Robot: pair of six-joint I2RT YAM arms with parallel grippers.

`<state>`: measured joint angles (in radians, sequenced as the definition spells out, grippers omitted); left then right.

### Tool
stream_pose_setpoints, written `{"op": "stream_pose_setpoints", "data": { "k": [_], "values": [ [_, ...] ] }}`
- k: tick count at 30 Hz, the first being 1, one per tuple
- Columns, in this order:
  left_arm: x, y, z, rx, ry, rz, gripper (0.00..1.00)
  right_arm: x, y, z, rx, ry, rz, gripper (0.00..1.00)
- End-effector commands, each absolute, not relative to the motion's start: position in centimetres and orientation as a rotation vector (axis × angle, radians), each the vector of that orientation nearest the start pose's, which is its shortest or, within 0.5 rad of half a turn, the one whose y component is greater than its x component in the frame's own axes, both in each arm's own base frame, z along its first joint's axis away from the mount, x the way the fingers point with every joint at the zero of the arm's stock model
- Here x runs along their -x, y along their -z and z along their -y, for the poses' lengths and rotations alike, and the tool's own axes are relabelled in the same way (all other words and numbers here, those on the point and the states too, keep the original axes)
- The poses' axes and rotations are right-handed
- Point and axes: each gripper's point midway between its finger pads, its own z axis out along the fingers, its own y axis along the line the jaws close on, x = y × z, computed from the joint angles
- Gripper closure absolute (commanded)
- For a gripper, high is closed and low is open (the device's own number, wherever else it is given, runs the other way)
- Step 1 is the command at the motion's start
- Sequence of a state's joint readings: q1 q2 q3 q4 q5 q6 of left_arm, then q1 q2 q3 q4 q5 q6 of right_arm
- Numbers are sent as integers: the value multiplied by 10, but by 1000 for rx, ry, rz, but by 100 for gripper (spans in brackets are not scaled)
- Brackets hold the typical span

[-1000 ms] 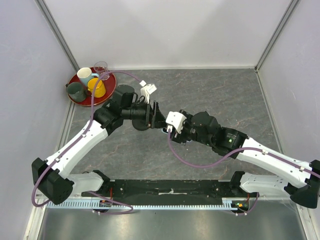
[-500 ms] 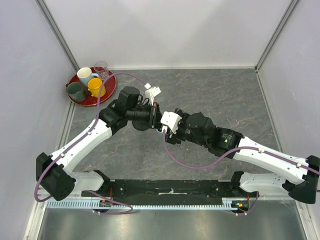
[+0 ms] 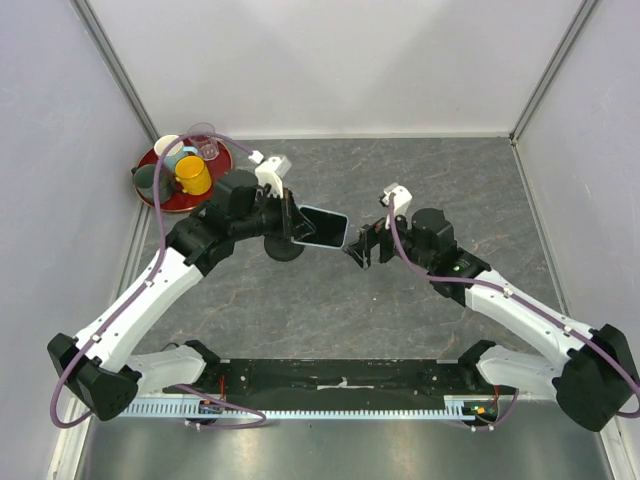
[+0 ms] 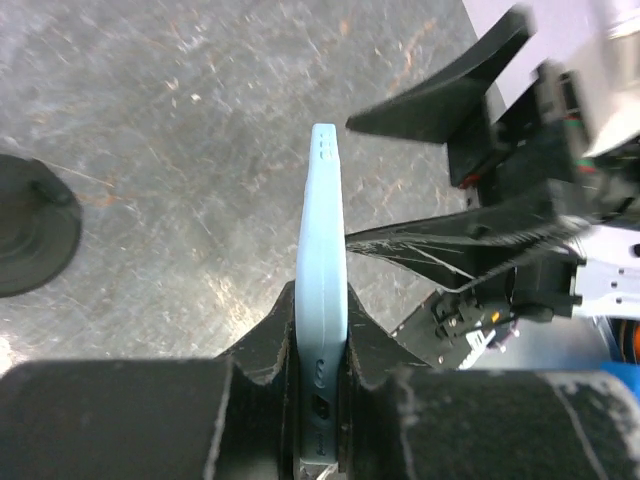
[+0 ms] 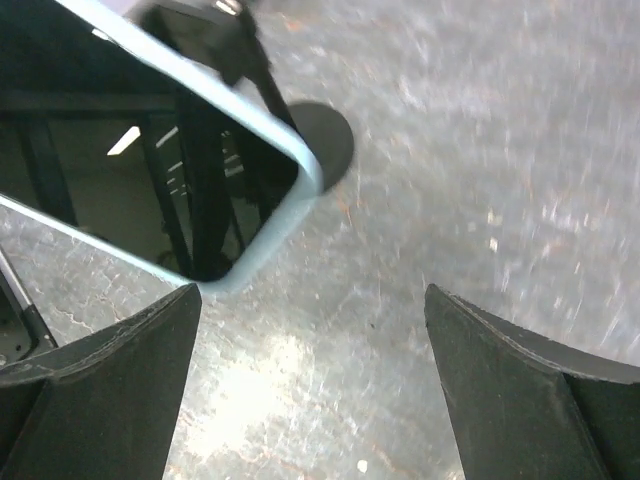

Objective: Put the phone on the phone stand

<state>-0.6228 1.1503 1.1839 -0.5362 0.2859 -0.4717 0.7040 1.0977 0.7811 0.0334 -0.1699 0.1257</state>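
The phone [image 3: 324, 227], black screen with a light blue case edge, hangs above the table with my left gripper [image 3: 297, 222] shut on one end. In the left wrist view the phone [image 4: 322, 230] is edge-on, clamped between both fingers of the left gripper [image 4: 322, 312]. The phone stand [image 3: 282, 250] is a black disc on the table just below that gripper, partly hidden by it; its base [image 4: 35, 235] lies left of the phone. My right gripper [image 3: 360, 248] stands open and empty just right of the phone's free end. In the right wrist view the phone [image 5: 130, 170] is past the right gripper [image 5: 310, 295].
A red tray [image 3: 163, 200] at the back left carries a yellow cup [image 3: 193, 176], a dark green cup [image 3: 150, 180], a white mug [image 3: 167, 147] and a glass [image 3: 206, 142]. Pale walls enclose the grey stone-patterned table [image 3: 440, 190] on three sides.
The left gripper shut on the phone and the right gripper opened, let go of it and moved lower. The left arm now carries the phone alone.
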Motion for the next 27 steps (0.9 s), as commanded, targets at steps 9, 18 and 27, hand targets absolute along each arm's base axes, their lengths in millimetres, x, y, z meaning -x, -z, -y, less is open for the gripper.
{"op": "stream_pose_setpoints", "data": {
  "k": [9, 18, 27],
  "values": [
    [-249, -380, 266, -362, 1084, -1847, 98, -232, -211, -276, 487, -1250, -1821, 2],
    [-230, -397, 286, -395, 1360, -1800, 98, -192, -306, -250, 376, -1767, -1271, 2],
    [-218, -391, 302, -386, 1587, -1751, 98, -190, -375, -236, 354, -1847, -982, 10]
  ]
}}
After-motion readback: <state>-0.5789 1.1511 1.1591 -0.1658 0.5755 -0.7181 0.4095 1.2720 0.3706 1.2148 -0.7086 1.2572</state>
